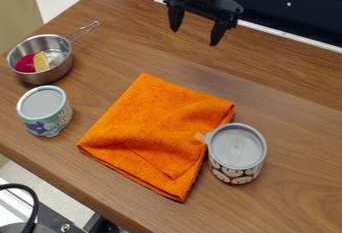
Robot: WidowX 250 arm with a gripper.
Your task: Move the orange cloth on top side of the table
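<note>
While the steel pan (57,73) sits near the left edge of the worktop (294,132), the tub (57,121) with the teal rim stands just below it, towards the near edge. A band of wood separates both from the folded orange cloth (157,122), which lies around the middle of the worktop, its layered side facing the near edge. More wood runs between the cloth's upper corner and the tool (194,36), which hangs over the upper part with its fingers wide apart and nothing between them. The mug (235,175) is close against the cloth's right side, its pale handle reaching over that border; whether they touch, I cannot tell.

I count one pan, one tub, one cloth and one mug. Inside the pan are two pieces, one magenta (25,63) and one yellow wedge (41,62). Grey lids cover the tub and the mug, so their contents are hidden.
</note>
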